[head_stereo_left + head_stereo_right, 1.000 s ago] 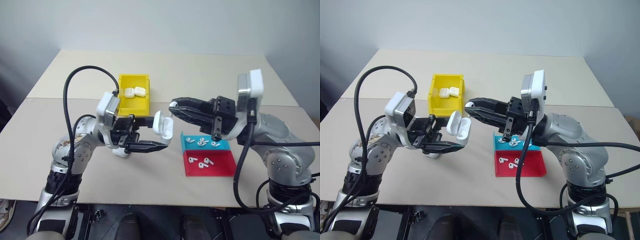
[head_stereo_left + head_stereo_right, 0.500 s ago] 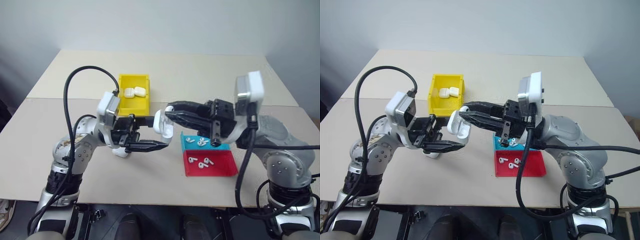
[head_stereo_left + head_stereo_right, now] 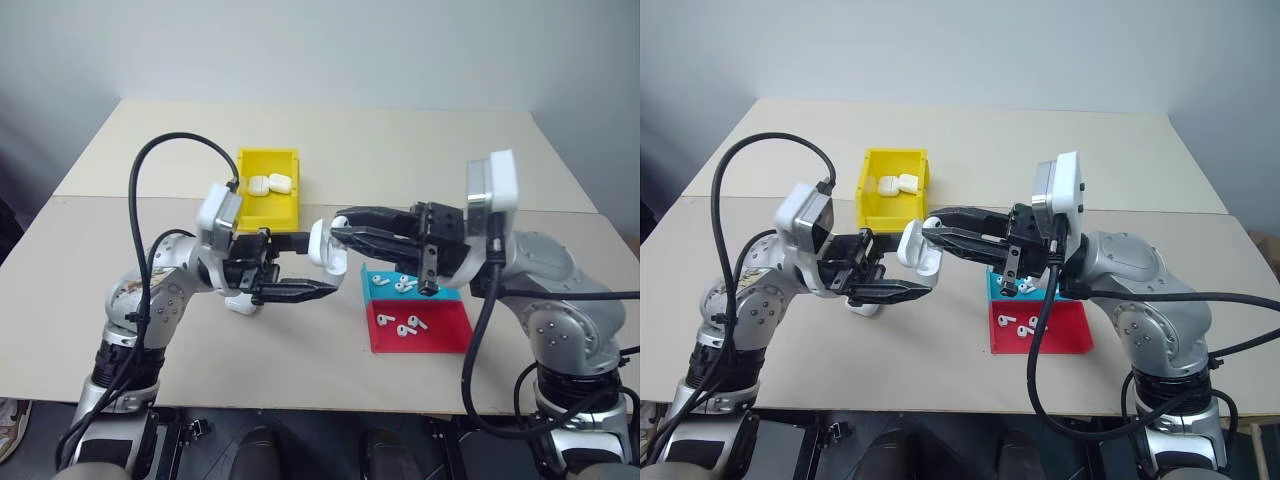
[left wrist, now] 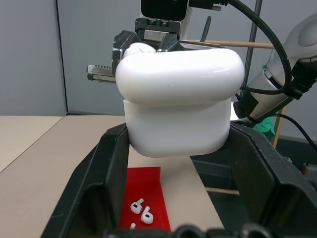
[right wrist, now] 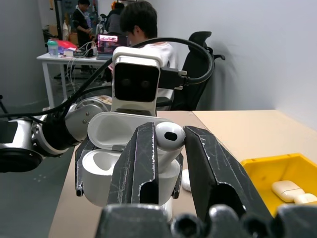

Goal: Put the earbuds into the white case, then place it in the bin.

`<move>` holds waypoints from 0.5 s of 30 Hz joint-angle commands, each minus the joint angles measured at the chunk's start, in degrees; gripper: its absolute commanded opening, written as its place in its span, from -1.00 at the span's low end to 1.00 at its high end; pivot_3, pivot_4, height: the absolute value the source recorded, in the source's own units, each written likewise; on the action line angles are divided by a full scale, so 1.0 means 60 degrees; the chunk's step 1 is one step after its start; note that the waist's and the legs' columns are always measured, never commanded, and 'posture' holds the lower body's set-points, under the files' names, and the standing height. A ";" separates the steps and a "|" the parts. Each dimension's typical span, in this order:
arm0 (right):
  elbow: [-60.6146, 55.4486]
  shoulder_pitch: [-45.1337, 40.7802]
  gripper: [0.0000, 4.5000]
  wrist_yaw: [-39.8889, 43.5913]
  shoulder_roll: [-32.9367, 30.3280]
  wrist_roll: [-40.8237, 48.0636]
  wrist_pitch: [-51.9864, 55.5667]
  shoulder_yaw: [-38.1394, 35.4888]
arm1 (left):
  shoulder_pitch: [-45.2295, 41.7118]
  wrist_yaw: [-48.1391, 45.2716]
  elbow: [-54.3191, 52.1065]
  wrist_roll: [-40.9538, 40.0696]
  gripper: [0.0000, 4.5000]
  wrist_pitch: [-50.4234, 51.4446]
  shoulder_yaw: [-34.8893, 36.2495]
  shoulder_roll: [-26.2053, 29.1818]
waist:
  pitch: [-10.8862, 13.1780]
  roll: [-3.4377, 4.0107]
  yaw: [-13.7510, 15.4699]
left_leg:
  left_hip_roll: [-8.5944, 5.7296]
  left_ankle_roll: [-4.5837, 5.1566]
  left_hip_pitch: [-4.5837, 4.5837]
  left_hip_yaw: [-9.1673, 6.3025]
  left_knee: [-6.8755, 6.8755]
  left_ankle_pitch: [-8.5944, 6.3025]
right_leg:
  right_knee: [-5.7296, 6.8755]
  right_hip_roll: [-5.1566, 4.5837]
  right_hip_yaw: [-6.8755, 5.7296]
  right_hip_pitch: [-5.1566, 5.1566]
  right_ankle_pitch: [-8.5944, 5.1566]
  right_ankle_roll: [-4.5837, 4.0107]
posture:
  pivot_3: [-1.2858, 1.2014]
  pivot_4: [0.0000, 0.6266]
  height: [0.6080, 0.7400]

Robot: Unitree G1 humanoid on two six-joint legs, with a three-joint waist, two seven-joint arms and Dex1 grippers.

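My left gripper [image 3: 312, 264] is shut on the white case [image 3: 326, 246], holding it above the table with its lid open. In the left wrist view the case [image 4: 177, 99] sits between the two black fingers. My right gripper [image 3: 338, 226] reaches in from the right, shut on one white earbud [image 5: 169, 135]. The earbud's stem points into the open case [image 5: 106, 163]. More earbuds lie in the blue tray [image 3: 404, 284] and the red tray [image 3: 406, 326]. The yellow bin [image 3: 270, 209] stands behind the left gripper.
Two closed white cases [image 3: 270, 184] lie inside the bin. The blue tray [image 3: 445, 293] and red tray [image 3: 445, 335] sit one behind the other under my right arm. A white object [image 3: 240, 305] rests on the table below my left gripper. People sit at a desk far behind.
My right gripper has edged left and slightly down, bringing the earbud from beside the case to its open mouth. The left gripper and case have stayed still.
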 commanded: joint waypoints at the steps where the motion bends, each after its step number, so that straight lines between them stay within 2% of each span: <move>1: -0.0055 -0.0080 -0.12 0.0247 -0.0108 -0.0058 -0.0217 0.0044 | -0.0280 0.0086 -0.0107 -0.0062 0.21 -0.0127 0.0157 -0.0105 | 0.0000 0.0000 -0.0001 | 0.0000 0.0000 0.0000 0.0000 0.0000 0.0000 | 0.0000 0.0000 0.0000 0.0000 0.0000 0.0000 | 0.03 -0.52 1.00; 8: 0.0110 -0.0057 0.93 0.0493 -0.0243 0.0314 -0.0143 -0.0374 | -0.0270 0.0163 -0.0056 0.0040 0.21 -0.0178 0.0254 -0.0160 | 0.0000 0.0000 0.0002 | 0.0000 0.0000 -0.0001 0.0000 0.0000 0.0000 | 0.0000 0.0000 -0.0001 0.0000 0.0000 0.0000 | 0.03 -0.52 1.00; 12: 0.0507 -0.0180 0.93 0.0790 -0.0635 0.0590 -0.0114 -0.0840 | -0.0288 0.0134 0.0078 0.0113 0.21 -0.0277 0.0386 -0.0082 | 0.0000 0.0000 0.0008 | 0.0000 0.0000 0.0000 0.0000 0.0002 0.0000 | -0.0001 0.0000 -0.0001 0.0002 0.0000 0.0000 | 0.03 -0.52 1.00; 15: 0.1693 -0.0497 0.93 0.1969 -0.1808 -0.0058 -0.0337 -0.0954 | -0.0203 -0.0015 0.0095 0.0130 0.21 -0.0398 0.0560 0.0107 | 0.0000 0.0000 0.0016 | 0.0000 0.0000 0.0000 -0.0001 0.0003 0.0000 | -0.0003 0.0000 -0.0001 0.0005 0.0000 0.0000 | 0.03 -0.52 1.00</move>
